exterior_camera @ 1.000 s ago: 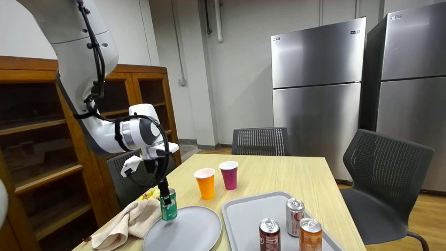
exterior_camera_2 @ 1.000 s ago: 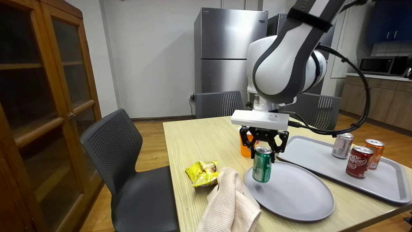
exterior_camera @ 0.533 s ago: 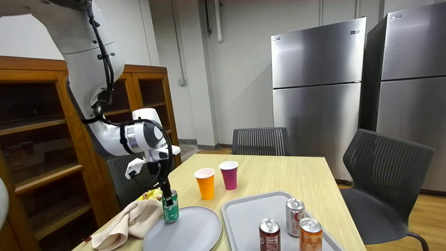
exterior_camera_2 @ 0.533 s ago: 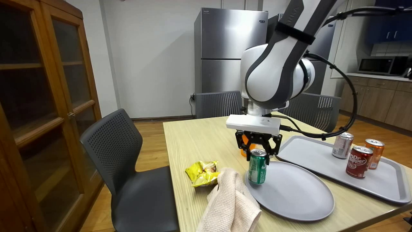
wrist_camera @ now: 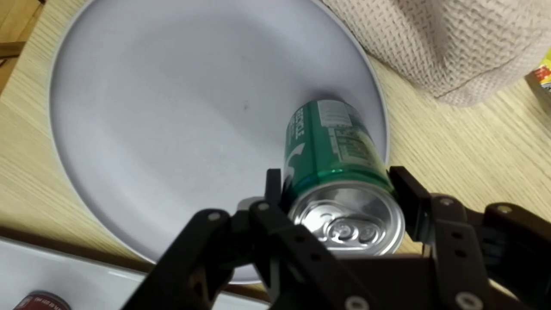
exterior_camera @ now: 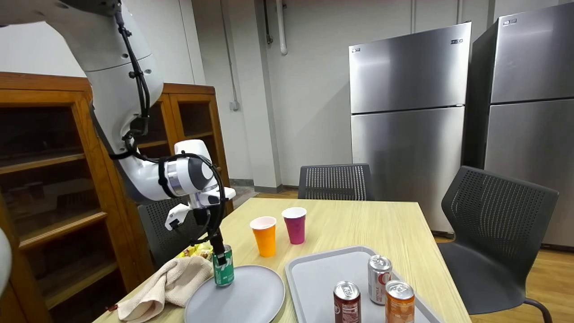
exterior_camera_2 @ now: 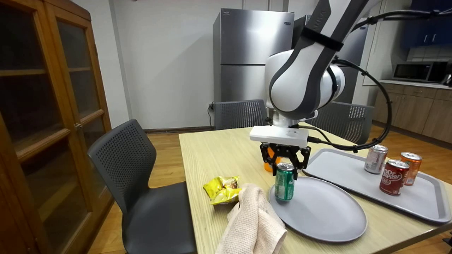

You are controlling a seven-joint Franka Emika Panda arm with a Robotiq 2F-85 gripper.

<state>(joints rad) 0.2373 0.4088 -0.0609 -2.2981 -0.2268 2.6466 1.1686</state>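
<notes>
The tool (wrist_camera: 338, 183) is clamped on a green can (wrist_camera: 344, 148), gripping it from both sides just below its silver top. The can is close to upright, over a grey plate (wrist_camera: 172, 112) and just inside its rim — whether its base touches the plate, I cannot tell. A beige cloth (wrist_camera: 430, 47) lies crumpled right beside the plate, and a yellow packet (exterior_camera_2: 222, 190) sits next to the cloth, near the edge of the pale wood worktop (exterior_camera_2: 219, 151).

Across the plate from the cloth lies a grey tray (exterior_camera: 323, 269) with three upright cans near one another: a dark red Dr Pepper can (exterior_camera_2: 394, 177), an orange can (exterior_camera_2: 411, 167) and a silver can (exterior_camera_2: 376, 160). Farther along the worktop, an orange cup (exterior_camera: 264, 237) stands near a purple cup (exterior_camera: 295, 226), both upright, with a gap between them.

Dark chairs (exterior_camera: 497, 224) with perforated backs stand around the worktop. Behind them — visible in both exterior views — are two steel refrigerators (exterior_camera: 408, 134), and off to the side a wooden cabinet (exterior_camera_2: 42, 144) with glass doors. A microwave (exterior_camera_2: 411, 71) shows well back in the room in an exterior view.
</notes>
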